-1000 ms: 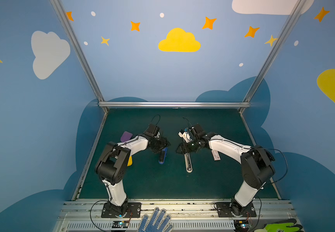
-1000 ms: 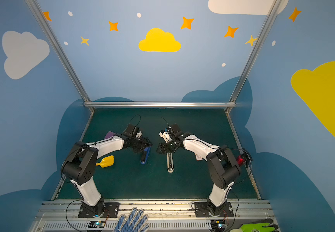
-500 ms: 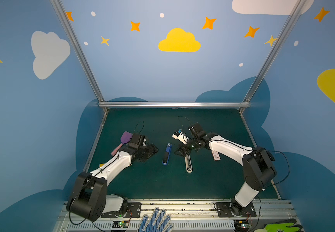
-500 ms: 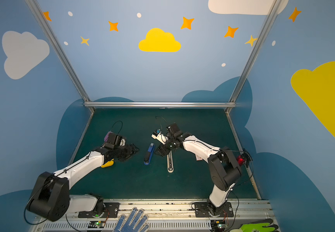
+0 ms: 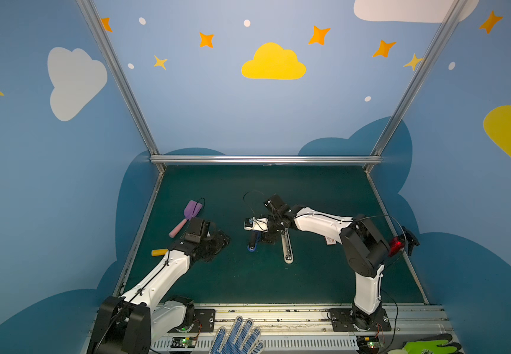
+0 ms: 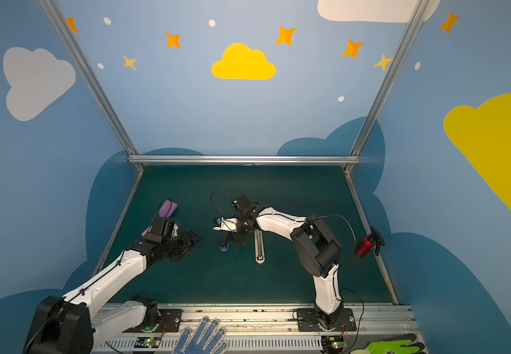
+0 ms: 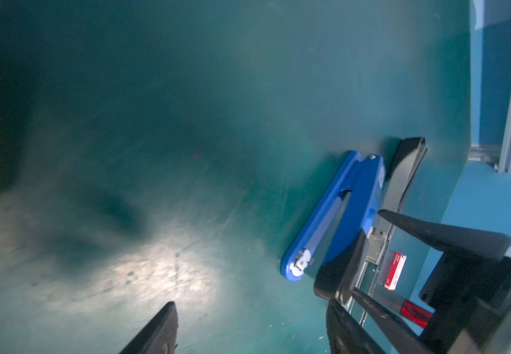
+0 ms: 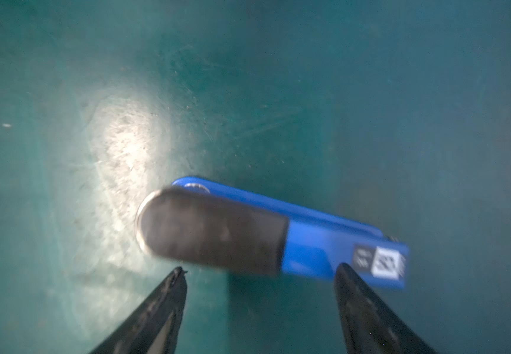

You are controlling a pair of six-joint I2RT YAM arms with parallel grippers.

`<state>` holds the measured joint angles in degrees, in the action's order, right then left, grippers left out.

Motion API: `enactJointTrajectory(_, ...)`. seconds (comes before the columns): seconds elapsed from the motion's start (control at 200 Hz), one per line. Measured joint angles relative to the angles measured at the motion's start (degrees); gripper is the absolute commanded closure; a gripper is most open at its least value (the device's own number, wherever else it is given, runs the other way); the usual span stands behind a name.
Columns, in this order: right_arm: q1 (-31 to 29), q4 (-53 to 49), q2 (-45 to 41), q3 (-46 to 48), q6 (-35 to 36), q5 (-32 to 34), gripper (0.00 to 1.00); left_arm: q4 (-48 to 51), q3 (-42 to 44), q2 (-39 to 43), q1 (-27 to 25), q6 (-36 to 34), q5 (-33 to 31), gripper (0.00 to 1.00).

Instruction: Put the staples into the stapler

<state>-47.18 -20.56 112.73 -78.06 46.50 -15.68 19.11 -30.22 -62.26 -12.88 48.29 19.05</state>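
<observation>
1. The staples box (image 7: 395,271) is lying flat on the green mat (image 5: 248,285) with its red mark facing up. Its print is too small to read. In a top view it is peeking out from under the right forearm, at 3 o'clock from the silver stapler (image 5: 287,249).
2. The blue stapler (image 5: 252,241) is lying just at 9 o'clock from the silver one, not touching it. The right arm's wrist is covering the far ends of both.
3. The right gripper (image 8: 260,268) is hovering over the blue stapler with its fingers spread wide, grasping nothing. Its wrist view is blurring, so I cannot tell whether the tips are touching the stapler.
4. The left gripper (image 7: 251,306) is hanging at 9 o'clock from the blue stapler, apart from it, with its fingers spread and empty.
5. A purple spatula (image 5: 192,211) is lying at 11 o'clock from the left gripper, which is partly hiding its pink handle. A yellow scoop (image 5: 159,252) at 8 o'clock is sticking out from behind the left arm.
6. A blue dotted glove (image 5: 235,337) at 6 o'clock and a green glove (image 5: 429,348) at 5 o'clock are being cut off by the frame edge.
</observation>
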Motion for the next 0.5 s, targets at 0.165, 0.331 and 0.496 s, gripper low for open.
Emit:
enactJointTrajectory(0.165, -2.29, -0.70, 1.36, -3.04, 2.45, 0.00, 0.24, 0.20, 3.82, 3.13, 1.90, 1.70, 0.44, 0.24)
enactJointTrajectory(0.331, -3.96, -1.64, 6.54, -8.85, 3.30, 0.81, 0.31, 0.33, 7.26, 7.08, 3.28, 3.43, 1.16, 0.24)
enactJointTrajectory(0.496, -4.74, -5.03, 12.00, -16.50, 0.52, 2.21, 0.39, 0.83, 8.92, 10.19, 4.33, 4.50, 1.22, 0.24)
